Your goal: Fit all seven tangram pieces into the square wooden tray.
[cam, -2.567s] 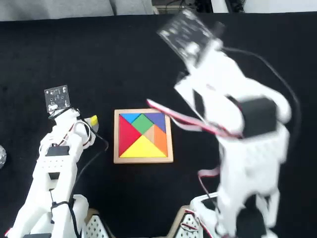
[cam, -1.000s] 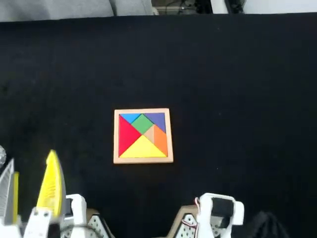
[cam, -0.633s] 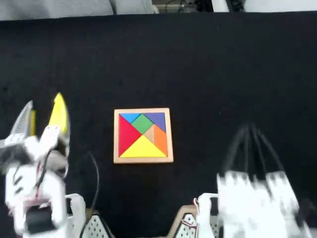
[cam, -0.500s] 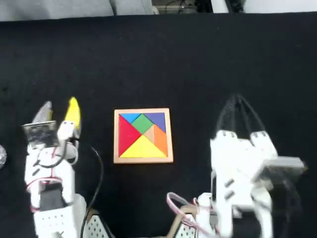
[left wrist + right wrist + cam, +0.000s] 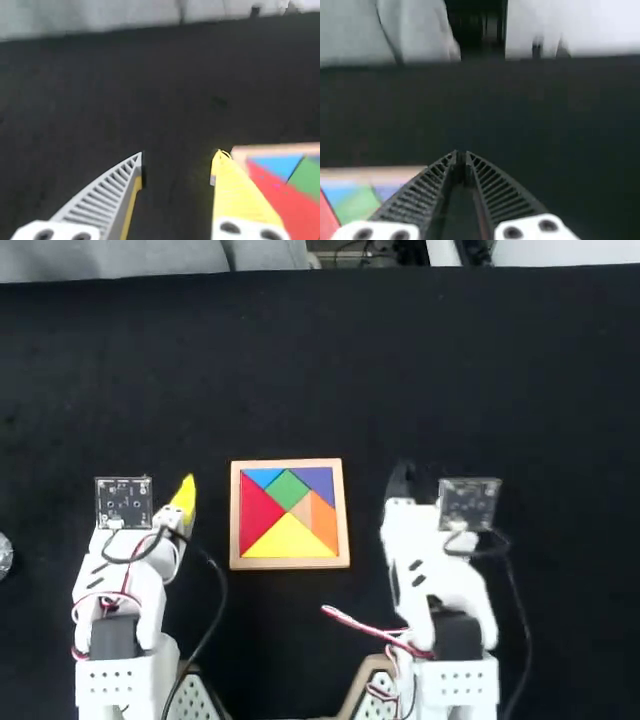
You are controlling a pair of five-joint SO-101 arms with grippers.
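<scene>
Tangram pieces point(image 5: 290, 538) fill the square wooden tray point(image 5: 290, 562) at the middle of the tabletop point(image 5: 480, 370) in the high view, seven colours packed edge to edge, so the job looks finished. The tray lies at 3 o'clock from the left hand point(image 5: 168, 492) and at 9 o'clock from the right hand point(image 5: 402, 478), each near it and about equally so. In the left wrist view the left hand point(image 5: 178, 157) is released and empty, with the tray's corner point(image 5: 260, 149) just beside its yellow finger point(image 5: 235, 195). In the right wrist view the right hand point(image 5: 462, 159) is clenched on nothing, with the tray's rim point(image 5: 370, 174) close by.
</scene>
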